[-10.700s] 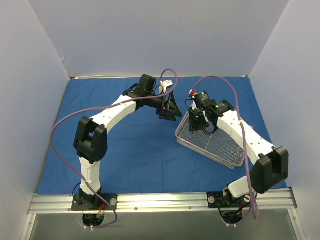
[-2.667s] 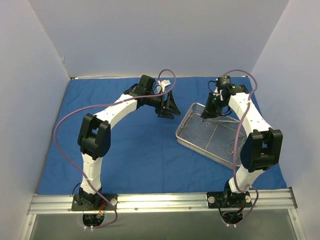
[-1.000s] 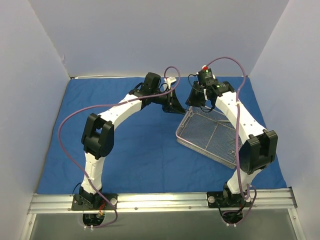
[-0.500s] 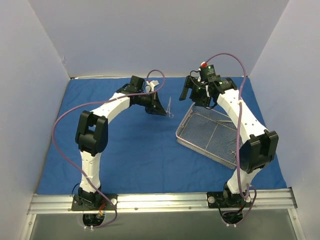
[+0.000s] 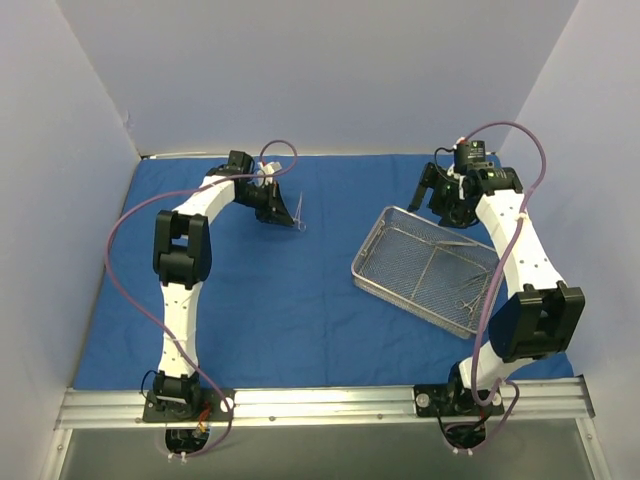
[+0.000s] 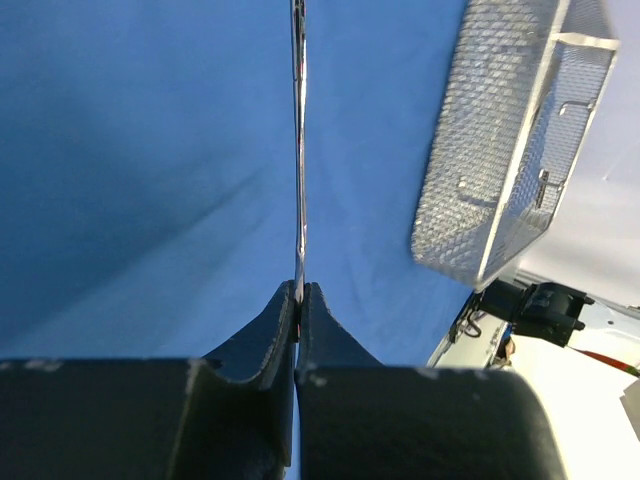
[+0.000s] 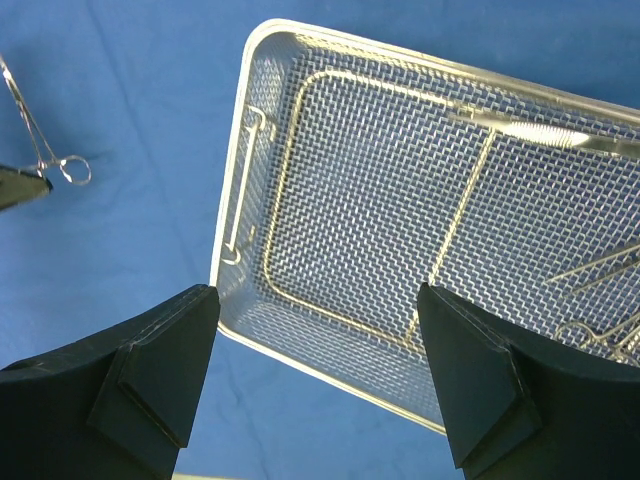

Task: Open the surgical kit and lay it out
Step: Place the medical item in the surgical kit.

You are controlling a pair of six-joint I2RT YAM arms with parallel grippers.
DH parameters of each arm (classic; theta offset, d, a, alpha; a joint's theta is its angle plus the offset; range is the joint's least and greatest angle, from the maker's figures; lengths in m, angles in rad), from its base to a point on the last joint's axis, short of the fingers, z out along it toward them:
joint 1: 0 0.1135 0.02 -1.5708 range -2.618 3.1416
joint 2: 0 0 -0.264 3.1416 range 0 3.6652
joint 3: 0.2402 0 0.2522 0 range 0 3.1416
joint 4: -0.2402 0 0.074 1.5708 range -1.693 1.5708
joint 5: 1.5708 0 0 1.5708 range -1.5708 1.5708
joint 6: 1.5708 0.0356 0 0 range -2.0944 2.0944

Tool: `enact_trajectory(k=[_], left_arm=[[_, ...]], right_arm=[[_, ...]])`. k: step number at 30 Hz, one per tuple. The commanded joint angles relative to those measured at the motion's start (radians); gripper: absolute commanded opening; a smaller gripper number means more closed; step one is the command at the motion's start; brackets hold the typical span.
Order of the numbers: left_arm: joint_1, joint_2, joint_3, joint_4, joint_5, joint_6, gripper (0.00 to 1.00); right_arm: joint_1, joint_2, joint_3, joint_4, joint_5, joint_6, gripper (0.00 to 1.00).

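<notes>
The blue cloth wrap lies spread flat over the table. On it at the right sits the silver wire-mesh tray, with thin instruments at its near end. My left gripper hangs over the cloth's far left part, shut on one thin scissor-handled instrument. The left wrist view shows that instrument pinched between the fingers. My right gripper stands open above the tray's far corner, nothing between its fingers. In the right wrist view the tray and its instruments lie below the gripper.
Pale walls close in the table on three sides. A metal rail carrying both arm bases runs along the near edge. Purple cables loop off each arm. Between the tray and the left gripper there is bare blue cloth.
My left gripper has carried the instrument leftward, away from the tray. The right gripper opened, let go of it, and swung back right over the tray's far corner.
</notes>
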Motion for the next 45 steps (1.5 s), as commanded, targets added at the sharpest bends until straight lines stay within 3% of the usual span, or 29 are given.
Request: enact_trajectory(k=[1,5,13,20,25,29,33,36,41,45], left_arm=[[0.011,0.036,0.091,-0.043,0.027,0.07,0.02],[0.023,0.085,0.16,-0.099,0.016,0.096,0.02],[0.035,0.12,0.125,-0.07,0.025,0.024,0.02],[0.05,0.067,-0.073,0.207,0.06,-0.176,0.02],[0.063,0.079,-0.093,0.241,0.057,-0.214,0.02],[0.073,0.093,-0.083,0.207,0.04,-0.206,0.1],[0.078,0.096,-0.062,0.144,-0.001,-0.171,0.34],[0.083,0.087,-0.065,0.124,-0.027,-0.16,0.46],[0.09,0.067,-0.071,0.097,-0.047,-0.148,0.55],[0.089,0.001,-0.112,0.068,-0.061,-0.133,0.59]], right_arm=[[-0.023,-0.046,-0.031,-0.02,-0.021,-0.035,0.82],[-0.053,-0.047,-0.039,-0.023,-0.021,-0.057,0.82],[-0.098,-0.056,-0.077,-0.015,-0.042,-0.066,0.82],[-0.122,-0.062,-0.102,-0.006,-0.053,-0.069,0.82],[-0.128,-0.059,-0.108,-0.003,-0.056,-0.069,0.82],[-0.128,-0.058,-0.111,-0.002,-0.058,-0.069,0.82],[-0.131,-0.055,-0.109,-0.002,-0.059,-0.066,0.82],[-0.131,-0.05,-0.105,-0.006,-0.059,-0.065,0.82],[-0.132,-0.03,-0.082,-0.026,-0.044,-0.065,0.82],[-0.142,0.016,-0.027,-0.095,0.074,-0.046,0.82]])
